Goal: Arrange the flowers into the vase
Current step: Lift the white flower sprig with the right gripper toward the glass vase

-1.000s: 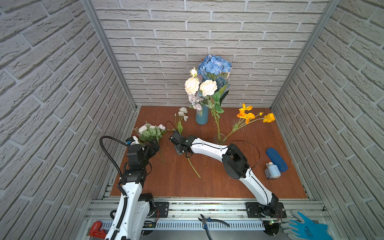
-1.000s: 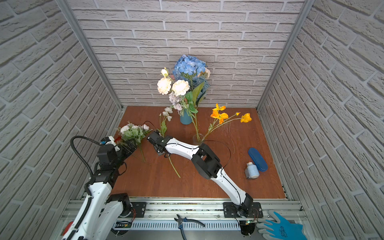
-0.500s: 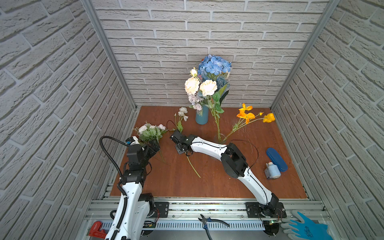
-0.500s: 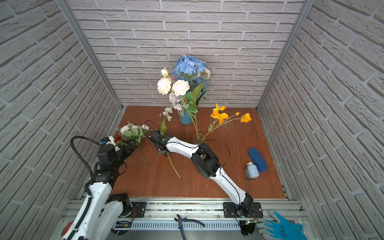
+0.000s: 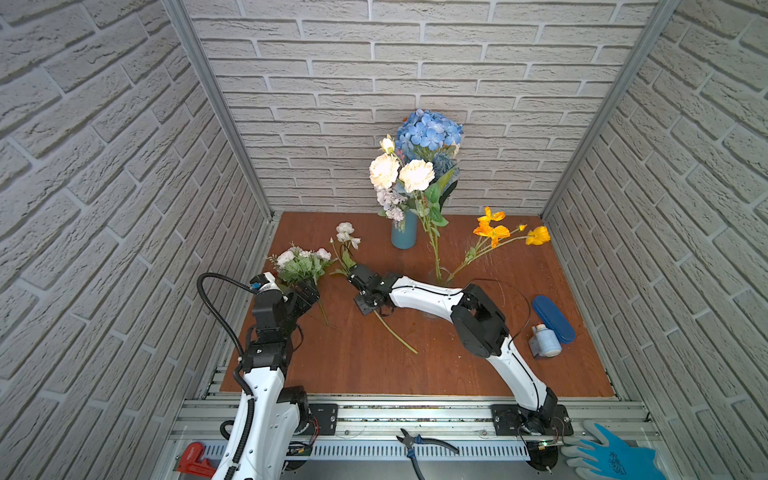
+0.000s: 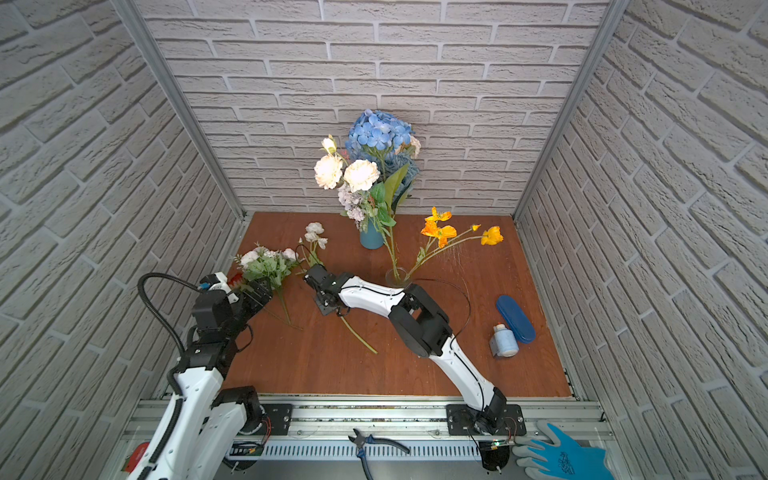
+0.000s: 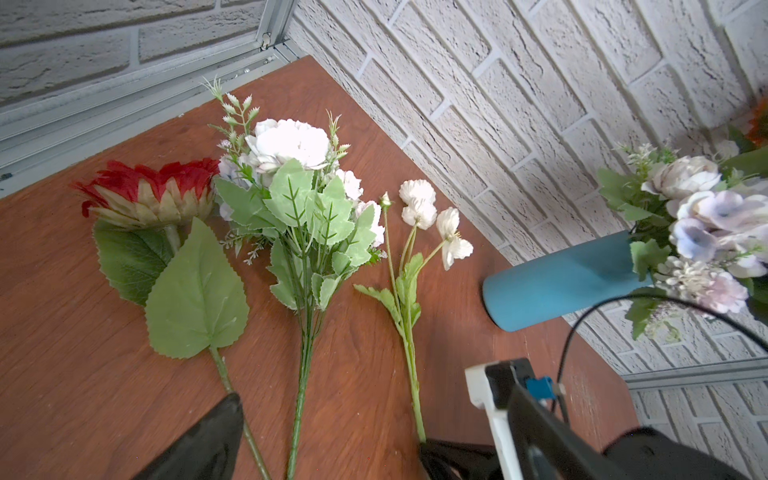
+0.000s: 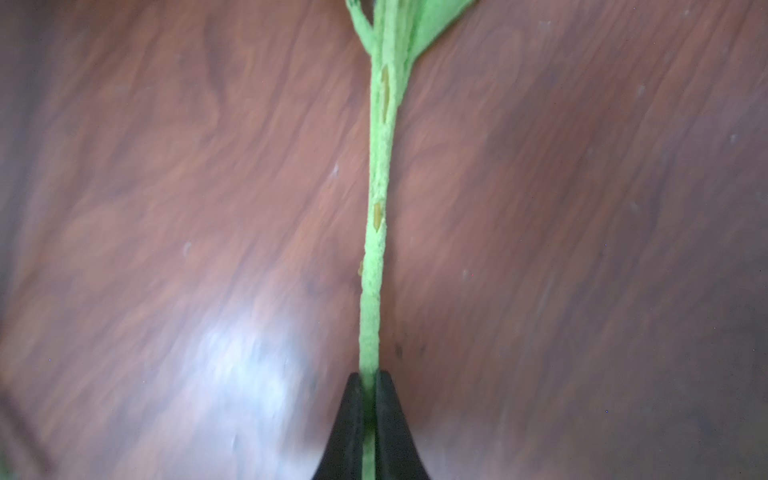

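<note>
My right gripper (image 8: 368,376) is shut on the green stem (image 8: 376,208) of a small white flower (image 5: 347,235) that lies on the table left of centre. My left gripper (image 5: 306,293) stands open well above the stems of a white bunch (image 7: 291,145) and a red daisy (image 7: 149,191), gripping neither. A blue vase (image 5: 404,237) at the back holds a blue hydrangea (image 5: 428,131) and lilac blooms. A clear glass vase (image 5: 439,276) holds cream blooms (image 5: 401,172) and orange poppies (image 5: 492,230). Both top views show the right gripper (image 6: 318,282) low over the table.
A blue case (image 5: 552,318) and a small blue-and-white bottle (image 5: 544,340) lie at the right. Pliers (image 5: 419,442), a blue glove (image 5: 615,457) and a red tool (image 5: 191,459) sit at the front rail. Brick walls close three sides.
The right gripper's jaws have closed onto the small white flower's stem, and the arm has shifted slightly. The left arm has not moved.
</note>
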Motion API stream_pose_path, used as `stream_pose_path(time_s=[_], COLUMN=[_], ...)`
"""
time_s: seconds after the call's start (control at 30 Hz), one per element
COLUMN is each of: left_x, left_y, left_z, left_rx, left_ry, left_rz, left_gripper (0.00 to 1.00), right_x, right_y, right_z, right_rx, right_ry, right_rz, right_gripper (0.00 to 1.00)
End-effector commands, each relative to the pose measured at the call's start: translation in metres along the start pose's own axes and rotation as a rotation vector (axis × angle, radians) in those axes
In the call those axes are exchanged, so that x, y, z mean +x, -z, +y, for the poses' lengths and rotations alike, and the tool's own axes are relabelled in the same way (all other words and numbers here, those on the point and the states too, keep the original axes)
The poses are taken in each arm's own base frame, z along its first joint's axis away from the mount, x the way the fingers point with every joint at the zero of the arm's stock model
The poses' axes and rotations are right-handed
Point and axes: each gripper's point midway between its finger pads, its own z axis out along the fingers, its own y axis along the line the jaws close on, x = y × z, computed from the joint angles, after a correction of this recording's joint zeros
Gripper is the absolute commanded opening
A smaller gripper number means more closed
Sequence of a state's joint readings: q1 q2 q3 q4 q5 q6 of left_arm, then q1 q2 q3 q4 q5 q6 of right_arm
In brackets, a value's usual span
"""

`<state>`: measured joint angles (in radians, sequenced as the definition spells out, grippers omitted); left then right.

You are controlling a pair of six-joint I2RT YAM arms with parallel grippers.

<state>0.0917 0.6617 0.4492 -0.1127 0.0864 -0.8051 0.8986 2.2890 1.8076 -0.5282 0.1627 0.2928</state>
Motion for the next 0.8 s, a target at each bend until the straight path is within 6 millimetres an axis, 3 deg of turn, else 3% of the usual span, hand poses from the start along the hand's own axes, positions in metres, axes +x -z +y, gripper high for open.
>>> stream_pose_path(time_s=[0.0,0.13,0.47,0.63,0.77], left_x=[-0.008,-0.01,-0.013,-0.008,-0.003], left_y=[0.003,0.005,0.01,0.005,-0.002], left_z=[-0.001,-0.002,-0.007,-0.01,-0.013], left_rx=[0.01,0.017,0.04,0.062,0.089], left_ry=[-0.003,0.003,0.02,0.031,0.05], left_rz=[-0.045,-0.056,-0.071,-0.041,-0.015], left_gripper=[0.98,0.98,0.98,0.98,0.98], right_x=[-0.056,-0.063,-0.068,-0.066,-0.06], right_y=[0.08,0.136,0.248,0.313,0.35], right_z=[0.018,0.018,0.015,0.021,0.016], right_rx=[-0.149,-0.207,-0.323,-0.42,-0.422], right_ry=[0.043,0.068,0.126,0.218,0.281], right_rz=[-0.278,-0.381,-0.616,-0.795,-0.922], right_gripper=[0.05,0.05,0.06,0.06,0.06])
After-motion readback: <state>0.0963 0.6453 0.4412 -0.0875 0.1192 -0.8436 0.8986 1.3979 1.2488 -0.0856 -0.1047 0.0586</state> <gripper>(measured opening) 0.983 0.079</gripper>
